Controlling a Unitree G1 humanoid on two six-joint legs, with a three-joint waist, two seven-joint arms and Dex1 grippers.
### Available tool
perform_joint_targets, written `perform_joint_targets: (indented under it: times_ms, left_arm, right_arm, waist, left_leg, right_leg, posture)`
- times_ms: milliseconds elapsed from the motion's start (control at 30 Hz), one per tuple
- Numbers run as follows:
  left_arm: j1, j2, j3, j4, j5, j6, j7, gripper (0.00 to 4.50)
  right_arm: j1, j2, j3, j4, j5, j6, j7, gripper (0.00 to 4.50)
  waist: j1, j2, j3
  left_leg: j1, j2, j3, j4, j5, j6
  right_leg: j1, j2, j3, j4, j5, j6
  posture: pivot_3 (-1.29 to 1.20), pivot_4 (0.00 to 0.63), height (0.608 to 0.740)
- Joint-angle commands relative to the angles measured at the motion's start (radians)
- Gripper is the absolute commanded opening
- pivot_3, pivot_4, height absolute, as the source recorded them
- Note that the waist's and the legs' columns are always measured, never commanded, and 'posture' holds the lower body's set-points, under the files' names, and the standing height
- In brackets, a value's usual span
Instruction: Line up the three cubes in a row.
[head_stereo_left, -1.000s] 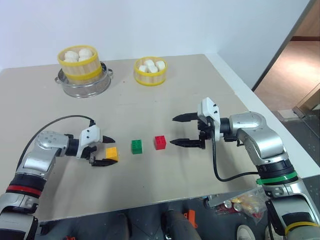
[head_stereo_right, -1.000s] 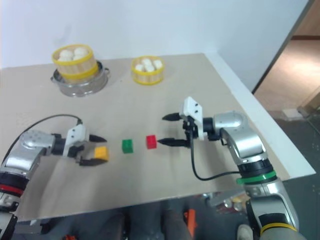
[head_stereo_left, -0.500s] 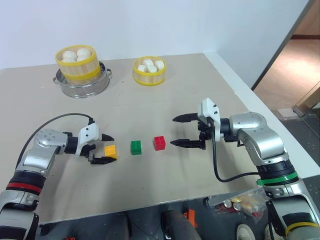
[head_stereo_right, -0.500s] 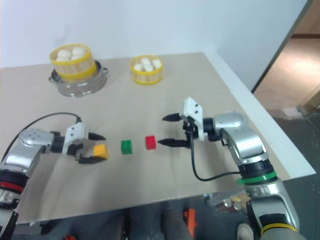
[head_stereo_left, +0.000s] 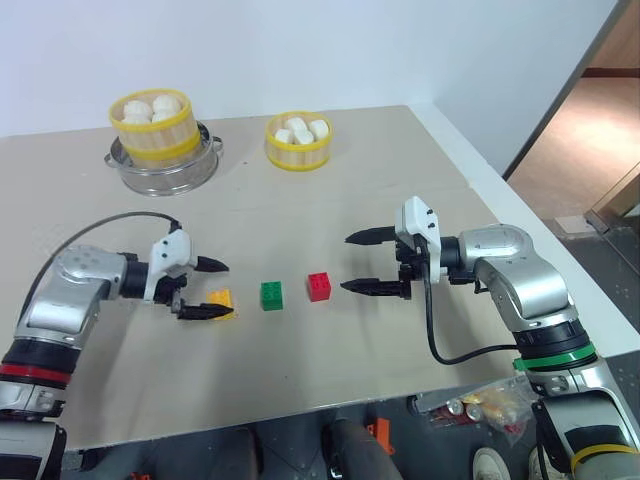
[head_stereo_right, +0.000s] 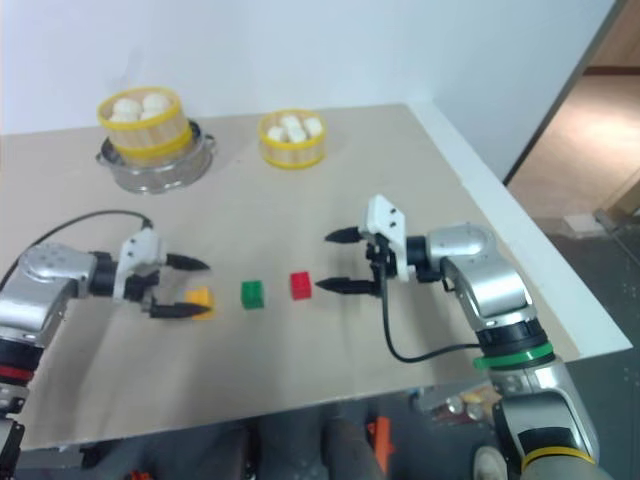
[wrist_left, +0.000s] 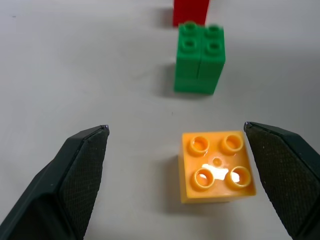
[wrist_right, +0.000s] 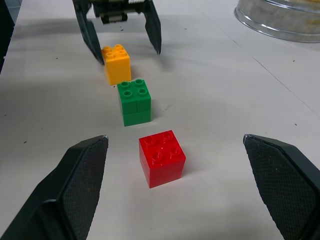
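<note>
From the head camera I see the three cubes in a row on the table: yellow-orange cube, green cube, red cube. My left gripper hangs over the yellow-orange one, jaws apart, empty. My right gripper sits just beside the red cube, jaws wide, empty.

Left wrist camera: the yellow-orange cube lies between my spread fingers, untouched.

Right wrist camera: red cube nearest, then green, then yellow-orange, nearly straight.

2 head views look down over the table; both wrist views, close and low, share the cubes
</note>
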Motion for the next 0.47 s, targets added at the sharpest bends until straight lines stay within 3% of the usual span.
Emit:
perform_joint_targets:
  times_ms: [33,200,300,467]
  left_arm:
    - [-0.062,0.021,0.122,-0.076,-0.109,0.155,0.079,4.49]
    - [-0.057,-0.04,0.233,-0.105,-0.101,0.183,0.326,4.49]
    - [0.043,-0.064,0.263,-0.158,-0.003,0.101,0.482,4.49]
    - [0.215,-0.112,0.341,-0.261,0.014,0.091,0.631,4.49]
  right_arm:
    - [-0.004,0.002,-0.038,-0.039,0.041,0.029,-0.013,4.5]
    - [0.025,0.023,-0.09,-0.069,0.056,0.027,-0.1,4.5]
    - [0.076,0.052,-0.146,-0.105,0.041,-0.007,-0.215,4.5]
    - [0.173,0.052,-0.191,-0.169,0.029,-0.015,-0.315,4.5]
  waist:
    - [0.0,-0.001,0.001]
    - [0.0,-0.001,0.001]
    - [-0.001,-0.001,0.001]
    - [0.001,-0.002,0.001]
  left_leg:
    - [0.0,0.0,0.0,0.0,0.0,0.0]
    - [0.0,0.0,0.0,0.0,0.0,0.0]
    - [0.001,0.0,0.0,-0.001,-0.001,-0.001]
    - [0.0,0.001,0.0,-0.002,-0.002,-0.004]
  right_leg:
    - [0.0,0.0,0.0,0.0,0.0,0.0]
    - [0.0,0.0,0.0,0.0,0.0,0.002]
    - [0.001,0.0,0.001,0.0,0.0,0.002]
    - [0.0,0.0,0.001,0.0,-0.002,0.002]
  posture:
    - [0.0,0.15,0.74]
    - [0.0,0.15,0.74]
    - [0.0,0.15,0.74]
    - [0.0,0.15,0.74]
